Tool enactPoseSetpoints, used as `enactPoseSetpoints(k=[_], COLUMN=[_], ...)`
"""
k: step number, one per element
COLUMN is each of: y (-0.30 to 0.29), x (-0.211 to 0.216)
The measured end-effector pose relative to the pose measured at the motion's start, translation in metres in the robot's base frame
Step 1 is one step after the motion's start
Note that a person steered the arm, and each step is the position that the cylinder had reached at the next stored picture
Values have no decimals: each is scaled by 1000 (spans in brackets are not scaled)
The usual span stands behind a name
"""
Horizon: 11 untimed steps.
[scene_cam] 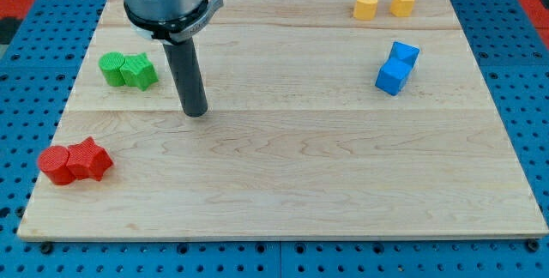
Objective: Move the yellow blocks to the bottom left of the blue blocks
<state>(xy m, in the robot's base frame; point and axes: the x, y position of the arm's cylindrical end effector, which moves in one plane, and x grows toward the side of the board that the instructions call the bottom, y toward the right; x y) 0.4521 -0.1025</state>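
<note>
My tip (196, 111) stands upright on the wooden board (283, 184), a bare rod with no jaws to open or close, just right of the green blocks (129, 70). Open wood stretches toward the view's right. The two yellow blocks (385, 3) sit near the top edge, apart; the touching blue cubes (397, 68) lie below them. Red blocks (75, 162), one star-shaped, hug the left edge.

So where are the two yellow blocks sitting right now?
The yellow blocks sit side by side at the view's top right, near the board's far edge, just above the blue blocks.
</note>
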Motion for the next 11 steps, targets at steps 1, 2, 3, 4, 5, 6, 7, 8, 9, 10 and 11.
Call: enactPoseSetpoints(k=[1, 2, 3, 4, 5, 6, 7, 8, 9, 10, 11], y=[15, 105, 123, 122, 126, 128, 129, 143, 157, 169, 210], x=[25, -22, -82, -100, -108, -112, -114, -113, -104, -138, -144])
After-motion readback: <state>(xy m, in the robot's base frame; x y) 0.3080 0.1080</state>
